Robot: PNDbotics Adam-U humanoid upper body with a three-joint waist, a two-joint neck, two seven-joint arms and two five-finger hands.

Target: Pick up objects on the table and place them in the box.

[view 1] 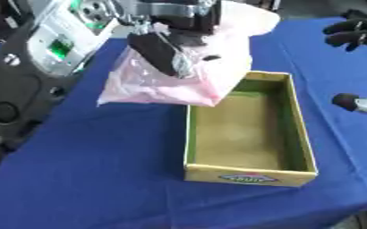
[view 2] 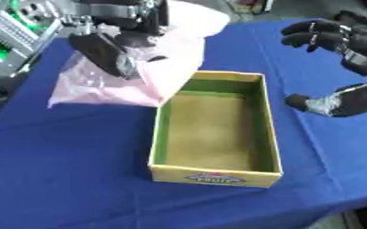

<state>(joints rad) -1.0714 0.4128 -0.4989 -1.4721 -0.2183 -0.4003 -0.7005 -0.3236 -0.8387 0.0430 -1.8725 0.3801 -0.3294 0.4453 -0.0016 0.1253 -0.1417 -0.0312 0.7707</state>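
While held, pink bag (view 1: 171, 80), crinkled, translucent

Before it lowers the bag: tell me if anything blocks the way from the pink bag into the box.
Nothing visible does. The left hand holds the pink bag by the box's far left corner. The box looks empty, and the right hand hangs off to its right.

Pink plastic bag (view 1: 188, 71): its top is hidden behind the left hand (view 1: 161, 53), which is motion-blurred, so the fingers' exact hold cannot be read; contents not discernible. The bag's lower corner covers the far-left rim of the cardboard box (view 2: 270, 129). Right hand (view 2: 339, 42): cut off by the picture's right edge in both views. The box's front label is too small to read.
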